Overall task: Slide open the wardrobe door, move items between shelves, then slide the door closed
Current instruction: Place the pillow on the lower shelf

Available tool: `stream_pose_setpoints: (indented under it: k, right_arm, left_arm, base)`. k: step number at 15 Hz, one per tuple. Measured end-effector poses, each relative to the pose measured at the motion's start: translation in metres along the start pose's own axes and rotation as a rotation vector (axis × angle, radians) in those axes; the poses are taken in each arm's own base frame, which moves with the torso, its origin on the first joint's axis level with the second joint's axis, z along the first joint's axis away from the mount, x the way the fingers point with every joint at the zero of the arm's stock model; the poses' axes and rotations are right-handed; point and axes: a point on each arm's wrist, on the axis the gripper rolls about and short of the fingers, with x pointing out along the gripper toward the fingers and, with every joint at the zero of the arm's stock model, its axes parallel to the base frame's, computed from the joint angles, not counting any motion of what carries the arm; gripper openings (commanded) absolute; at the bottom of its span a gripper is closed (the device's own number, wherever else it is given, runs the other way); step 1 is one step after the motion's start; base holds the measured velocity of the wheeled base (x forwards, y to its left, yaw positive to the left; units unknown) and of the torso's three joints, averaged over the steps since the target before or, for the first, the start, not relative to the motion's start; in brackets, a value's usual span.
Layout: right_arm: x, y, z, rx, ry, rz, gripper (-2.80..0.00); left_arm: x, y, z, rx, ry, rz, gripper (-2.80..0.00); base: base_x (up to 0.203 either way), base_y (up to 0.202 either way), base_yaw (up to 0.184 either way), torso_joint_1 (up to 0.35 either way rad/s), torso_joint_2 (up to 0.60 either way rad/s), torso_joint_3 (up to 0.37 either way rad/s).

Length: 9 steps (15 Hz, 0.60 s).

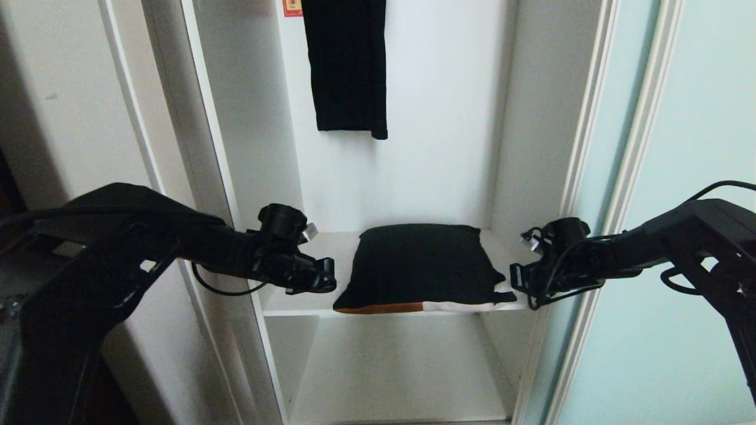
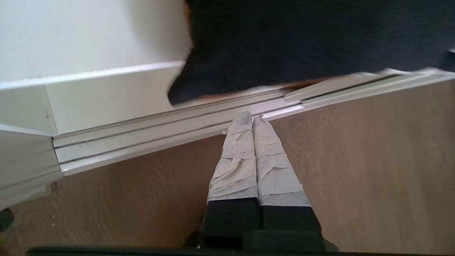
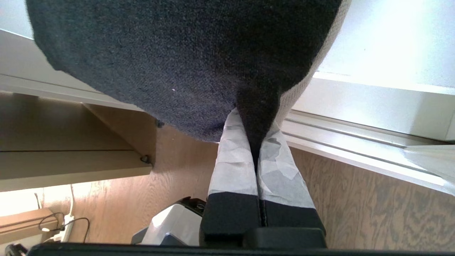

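White shelf (image 1: 295, 302), cushion (image 1: 416, 265) seemingly pinched by right gripper (image 3: 256, 133)

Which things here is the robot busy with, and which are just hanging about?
For the job:
- black cushion, pinched by the right tool
- white shelf under it
- aqua sliding door, slid open
- left tool, shut, beside the cushion

Just there:
- black cloth hanging above
- wooden floor

Cushion: black, with orange and white strips along its front edge. Shelf (image 1: 295, 302): white. Sliding door (image 1: 697, 118): pale aqua glass, silvery-white frame. Hanging garment (image 1: 348, 65): black. Floor (image 2: 373, 160): light brown wood grain.
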Motion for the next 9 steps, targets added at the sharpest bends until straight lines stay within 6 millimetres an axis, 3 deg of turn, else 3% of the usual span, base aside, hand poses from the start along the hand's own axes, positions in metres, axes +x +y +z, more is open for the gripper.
stream_pose_setpoints:
  k: [8,9]
  right_arm:
    - [-0.003,-0.005,0.003,0.001,-0.025,0.014,-2.80]
    - [-0.003,-0.006,0.003,0.004,-0.024,0.015,-2.80]
  left_arm:
    - [0.049,0.021,0.002,0.061,0.093,0.051,-2.80]
    - [0.050,0.022,0.001,0.060,0.110,0.058,0.00]
  base:
    - [0.000,0.000,0.000,0.000,0.00,0.000]
    - [0.000,0.000,0.000,0.000,0.00,0.000]
